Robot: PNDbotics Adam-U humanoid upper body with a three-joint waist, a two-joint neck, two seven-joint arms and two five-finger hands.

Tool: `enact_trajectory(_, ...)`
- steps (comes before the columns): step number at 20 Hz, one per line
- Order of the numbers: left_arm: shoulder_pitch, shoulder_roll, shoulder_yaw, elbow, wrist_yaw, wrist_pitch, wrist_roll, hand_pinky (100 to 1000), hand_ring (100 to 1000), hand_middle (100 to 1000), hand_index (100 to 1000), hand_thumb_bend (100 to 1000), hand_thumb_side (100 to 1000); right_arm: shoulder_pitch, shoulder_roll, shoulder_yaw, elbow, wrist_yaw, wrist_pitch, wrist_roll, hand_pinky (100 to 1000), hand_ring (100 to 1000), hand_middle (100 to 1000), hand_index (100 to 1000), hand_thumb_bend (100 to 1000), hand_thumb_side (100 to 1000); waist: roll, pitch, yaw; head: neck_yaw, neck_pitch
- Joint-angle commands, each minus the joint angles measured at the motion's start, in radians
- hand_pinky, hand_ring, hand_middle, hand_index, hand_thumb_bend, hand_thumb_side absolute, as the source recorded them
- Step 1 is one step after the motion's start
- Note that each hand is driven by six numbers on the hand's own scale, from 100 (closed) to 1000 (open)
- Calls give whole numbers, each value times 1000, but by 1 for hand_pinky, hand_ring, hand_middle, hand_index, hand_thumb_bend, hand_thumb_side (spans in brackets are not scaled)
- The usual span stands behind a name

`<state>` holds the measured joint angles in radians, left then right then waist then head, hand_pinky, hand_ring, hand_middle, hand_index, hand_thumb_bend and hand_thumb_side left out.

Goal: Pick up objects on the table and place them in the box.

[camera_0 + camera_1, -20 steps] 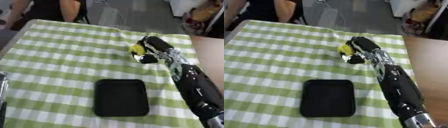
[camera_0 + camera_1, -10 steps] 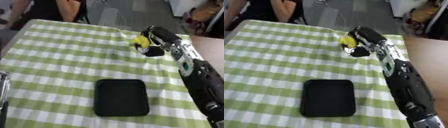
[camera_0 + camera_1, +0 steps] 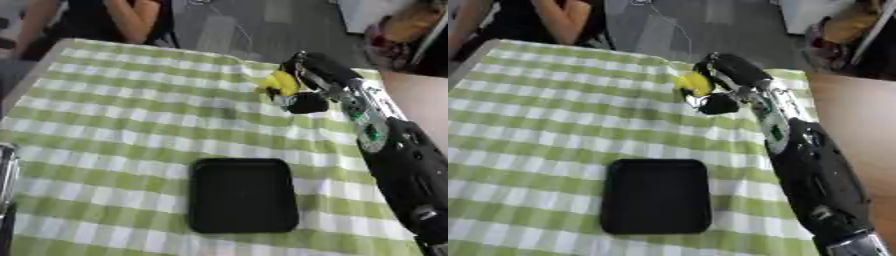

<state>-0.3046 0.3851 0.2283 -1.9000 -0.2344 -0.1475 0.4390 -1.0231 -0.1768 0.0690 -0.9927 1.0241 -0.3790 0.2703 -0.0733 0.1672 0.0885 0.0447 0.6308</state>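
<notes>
Fingers of the right hand (image 3: 308, 75) curled round a yellow object (image 3: 278, 82) above the green-checked tablecloth (image 3: 122, 120), grey floor beyond.

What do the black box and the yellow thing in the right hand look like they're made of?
Black box: looks like matte moulded plastic, with rounded corners and little glare. Yellow object, held in the right hand: smooth and bright, possibly plastic or rubber; too blurred to be sure.

The right hand (image 3: 306, 82) fills the far right part of the bench (image 3: 105, 115), its fingers (image 3: 308, 102) curled round a yellow object (image 3: 278, 82), and its arm blocks the right edge down to the near corner. The black tray (image 3: 242, 195) lies low near the middle. The checked cloth left of both lies open, with room between hand and tray.
</notes>
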Motion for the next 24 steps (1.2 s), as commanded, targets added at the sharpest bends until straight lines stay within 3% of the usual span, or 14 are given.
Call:
enact_trajectory(1, -7, 26, 7, -18, -5, 3, 1, 509, 596, 760, 877, 327, 836, -3, -33, 18, -63, -25, -17, 14, 100, 155, 294, 407, 100, 583, 6, -20, -3, 7, 0)
enact_trajectory(9, -3, 31, 10, -16, -7, 4, 4, 510, 597, 760, 876, 326, 837, 76, -61, 79, -267, -93, -32, 104, 100, 161, 299, 408, 100, 612, 4, -24, -12, 14, 5)
enact_trajectory(13, 0, 32, 11, -16, -8, 4, 6, 510, 597, 760, 876, 328, 837, 118, -51, 98, -350, -131, -26, 141, 100, 156, 294, 407, 100, 581, 5, -26, -16, 15, 6)
enact_trajectory(24, 0, 32, 9, -15, -8, 4, 4, 510, 598, 760, 876, 326, 838, 201, -6, 146, -395, -194, -39, 213, 100, 146, 286, 406, 143, 538, 5, -27, -19, 14, 6)
